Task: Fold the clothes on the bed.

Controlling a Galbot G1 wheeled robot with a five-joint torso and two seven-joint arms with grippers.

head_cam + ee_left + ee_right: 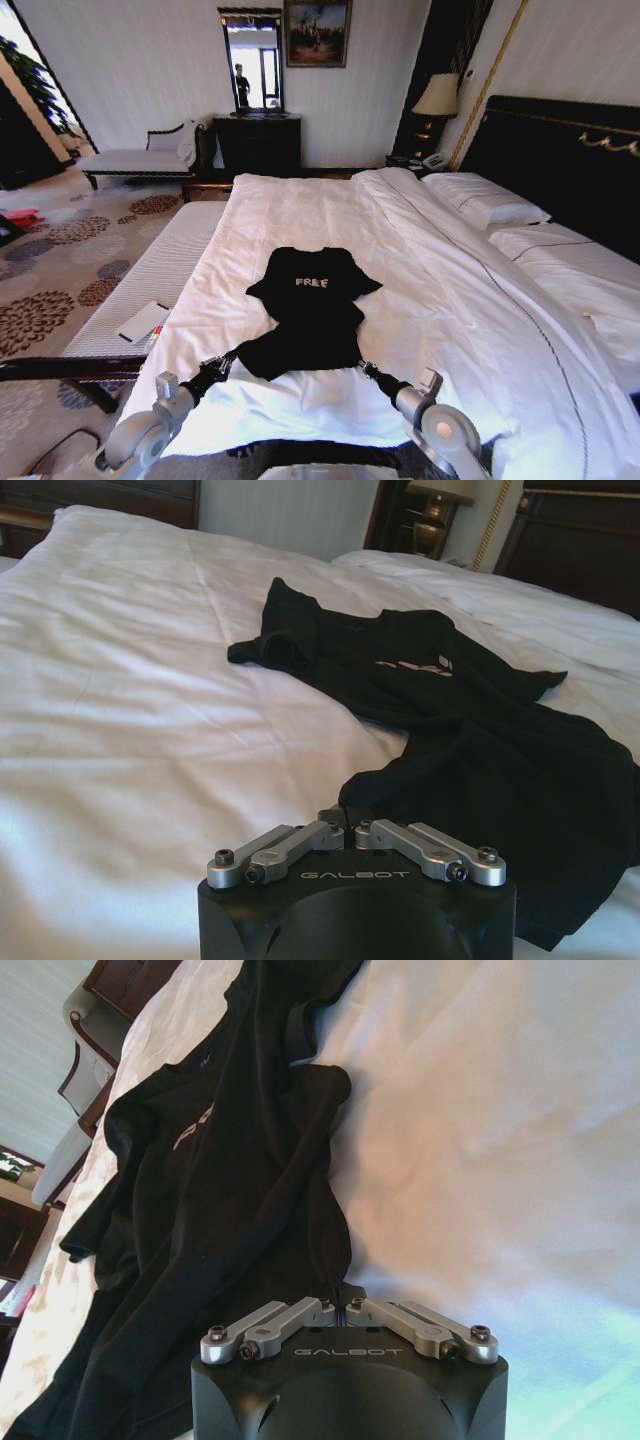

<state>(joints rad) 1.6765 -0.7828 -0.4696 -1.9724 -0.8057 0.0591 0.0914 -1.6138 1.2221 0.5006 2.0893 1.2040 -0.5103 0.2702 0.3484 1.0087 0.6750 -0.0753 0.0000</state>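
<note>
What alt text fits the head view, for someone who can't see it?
A black T-shirt with white "FREE" lettering lies on the white bed, while the left gripper and right gripper each pinch a bottom hem corner. Pillows and a dark headboard are on the right.

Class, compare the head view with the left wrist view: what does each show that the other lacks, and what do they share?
Head view alone: the right end effector shut on the T-shirt's near hem, the wall mirror, the painting and the chaise bench. Left wrist view alone: a close look at the left end effector pinching the hem corner shut. Both: the black T-shirt with white lettering, the bed's white duvet, the bedside lamp.
</note>
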